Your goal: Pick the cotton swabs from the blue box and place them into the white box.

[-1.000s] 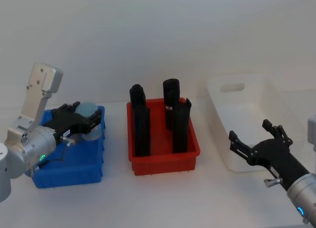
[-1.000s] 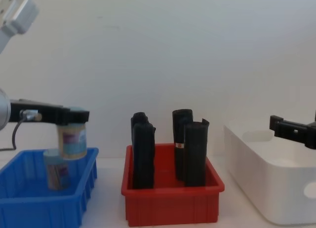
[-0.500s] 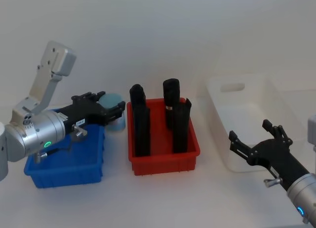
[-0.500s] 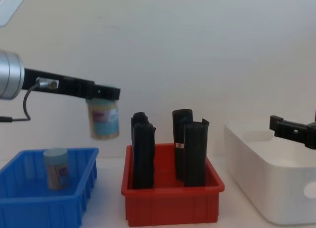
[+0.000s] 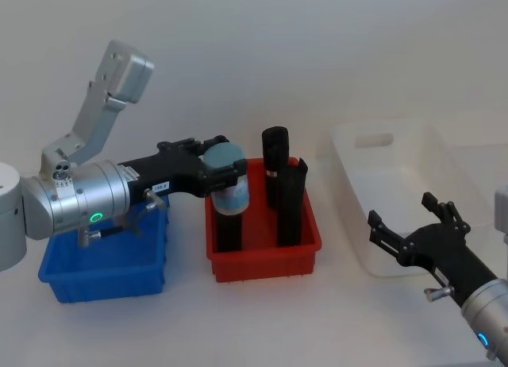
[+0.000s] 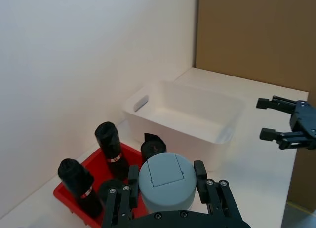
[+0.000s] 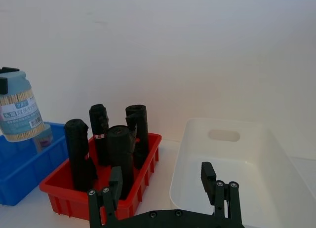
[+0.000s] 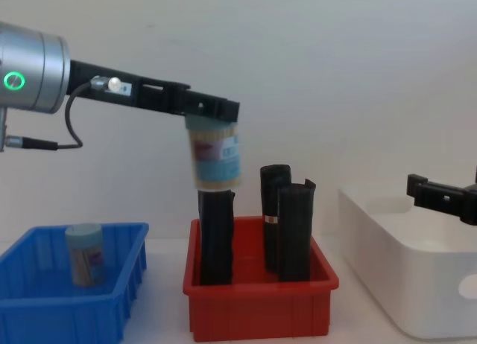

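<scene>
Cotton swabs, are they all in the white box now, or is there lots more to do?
Nothing is done yet: the white box looks empty. In hand: the left hand grips one tub of cotton swabs by its cap, up above the red bin. Left to do: a second tub stands in the blue box. The right hand waits open near the white box.

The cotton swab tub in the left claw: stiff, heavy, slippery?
Probably rigid: the tub looks undented in the left claw. Likely light, being clear plastic packed with thin sticks. It might swing or slip, since the claw grips only the cap and the body hangs free over the red bin. The right claw is parked near the white box.
</scene>
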Motion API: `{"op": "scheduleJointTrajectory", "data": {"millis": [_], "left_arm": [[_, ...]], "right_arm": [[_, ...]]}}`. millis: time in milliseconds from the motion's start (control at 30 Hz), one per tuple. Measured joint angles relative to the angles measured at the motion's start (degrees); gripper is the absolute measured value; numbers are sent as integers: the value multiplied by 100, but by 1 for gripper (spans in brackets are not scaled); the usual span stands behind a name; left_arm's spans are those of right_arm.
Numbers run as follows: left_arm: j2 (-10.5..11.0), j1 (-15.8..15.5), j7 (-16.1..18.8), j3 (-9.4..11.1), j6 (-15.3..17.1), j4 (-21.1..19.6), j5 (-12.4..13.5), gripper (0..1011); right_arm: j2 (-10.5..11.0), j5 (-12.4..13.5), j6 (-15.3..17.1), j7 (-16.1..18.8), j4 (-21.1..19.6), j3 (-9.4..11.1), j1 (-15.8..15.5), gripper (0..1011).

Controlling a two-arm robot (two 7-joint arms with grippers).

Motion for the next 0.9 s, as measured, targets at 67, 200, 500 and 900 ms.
{"op": "scheduleJointTrajectory", "data": {"millis": [67,200,500,900], "left_arm": [[-11,-24,-69,13,23,-11,-10,670],[-36,-81,-223,46,72,-36,-34,670],[-68,-149,-408,81,130,-62,-62,670],[-85,-188,-512,102,162,-77,-77,670]], "right_arm": [[0,0,0,0,0,0,0,1002],[0,0,0,0,0,0,0,1001],[-1,-27,0,93,-9,-4,10,1002],[33,-143,47,721,-74,-56,96,1002]]}}
